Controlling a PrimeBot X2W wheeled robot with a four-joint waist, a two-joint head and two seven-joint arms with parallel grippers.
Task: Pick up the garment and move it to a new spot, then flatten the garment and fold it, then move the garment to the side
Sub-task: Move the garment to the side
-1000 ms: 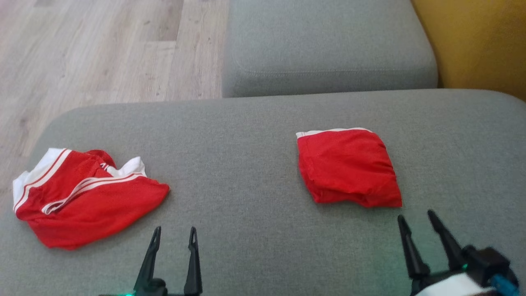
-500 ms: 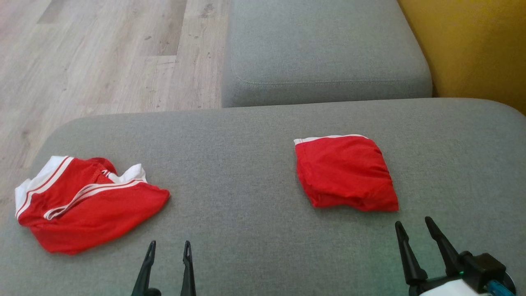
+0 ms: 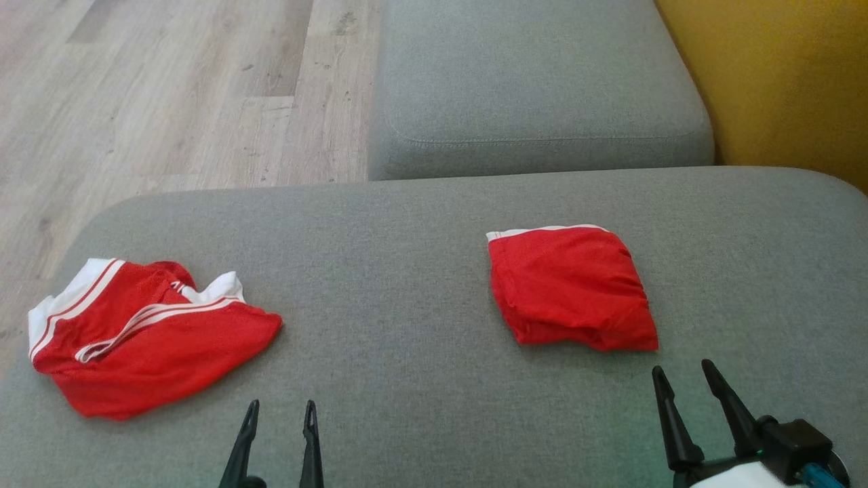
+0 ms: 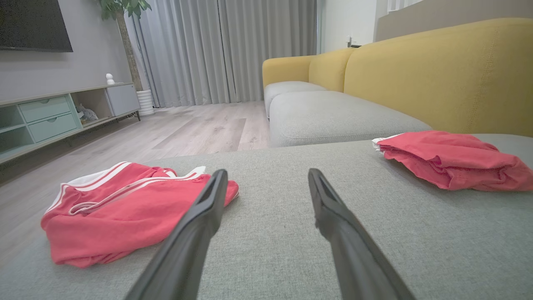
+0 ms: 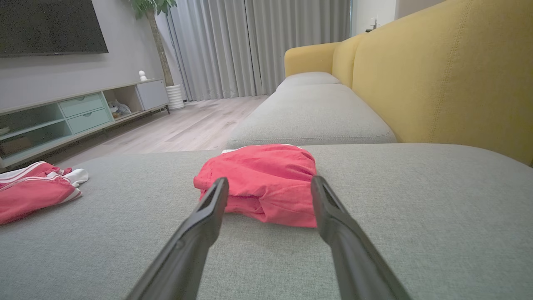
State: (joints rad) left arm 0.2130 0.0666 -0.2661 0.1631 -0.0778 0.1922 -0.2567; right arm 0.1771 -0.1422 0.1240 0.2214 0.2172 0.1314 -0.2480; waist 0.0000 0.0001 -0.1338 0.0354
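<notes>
A crumpled red garment with white stripes and a white waistband (image 3: 146,335) (image 4: 125,210) (image 5: 33,189) lies at the left of the grey sofa seat (image 3: 407,271). A folded red garment (image 3: 569,288) (image 4: 454,160) (image 5: 266,183) rests flat to the right of centre. My left gripper (image 3: 280,410) (image 4: 266,175) stands open near the front edge, right of the crumpled garment, holding nothing. Just in front of the folded garment my right gripper (image 3: 681,373) (image 5: 268,181) is open and empty, fingers pointing at it.
A second grey cushion (image 3: 536,81) lies beyond the seat, with the yellow sofa back (image 3: 780,74) at the right. Wooden floor (image 3: 156,95) runs past the seat's left and far edges. A TV cabinet (image 4: 50,116) and curtains (image 4: 225,50) stand across the room.
The head camera has tilted, shifting the whole picture down a little. Both grippers have drawn back toward the front edge, and the garments lie where they were.
</notes>
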